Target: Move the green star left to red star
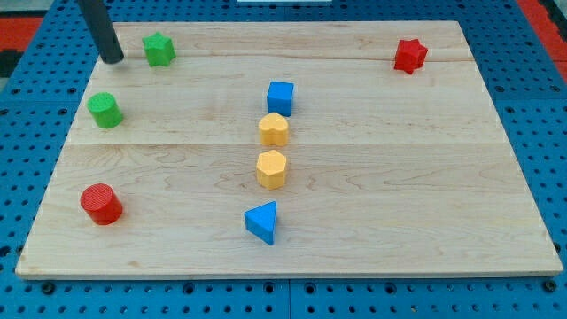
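Blue pegboard all around, with a pale wooden counter (372, 186) filling most of the view. No hand anywhere on this rig, so no telling spread or pinched; just a straight dark rod coming down at the counter's top-left corner.

Biggest piece after the counter: that rod, ending at my tip (112, 60), planted near the top edge, just beside the green star (159, 50) on its left side, with a clear gap between them.

Red cylinder (102, 204) sitting near the left edge, toward the bottom-left corner. Green cylinder (105, 110) also along the left edge, between the green star and the red cylinder.

Down the middle, a rough column: blue cube (280, 97) highest, then a yellow heart-shaped block (274, 129) just below it, then a yellow hexagonal block (272, 168) close under that, then a blue triangle (262, 221) nearest the bottom edge, a bit apart from the rest.

Red star (410, 55) way over near the top-right corner, well apart from everything else. Green star still on the opposite end of the top edge, so a long stretch of bare wood between the two stars.
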### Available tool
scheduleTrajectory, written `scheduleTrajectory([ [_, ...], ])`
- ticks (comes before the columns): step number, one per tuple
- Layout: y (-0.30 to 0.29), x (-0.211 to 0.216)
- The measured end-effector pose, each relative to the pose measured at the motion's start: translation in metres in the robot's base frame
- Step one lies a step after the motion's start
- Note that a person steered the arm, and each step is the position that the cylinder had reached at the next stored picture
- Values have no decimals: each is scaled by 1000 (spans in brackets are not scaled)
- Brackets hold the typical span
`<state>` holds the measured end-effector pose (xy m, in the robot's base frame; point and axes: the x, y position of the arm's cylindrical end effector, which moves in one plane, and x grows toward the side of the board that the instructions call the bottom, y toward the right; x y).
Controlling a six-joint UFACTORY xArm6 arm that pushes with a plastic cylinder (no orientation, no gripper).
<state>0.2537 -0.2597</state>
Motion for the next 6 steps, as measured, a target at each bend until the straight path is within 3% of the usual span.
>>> scheduleTrajectory([
  [1, 88, -11],
  [2, 133, 16],
  [3, 87, 17],
  [5, 138, 50],
  [6, 169, 38],
])
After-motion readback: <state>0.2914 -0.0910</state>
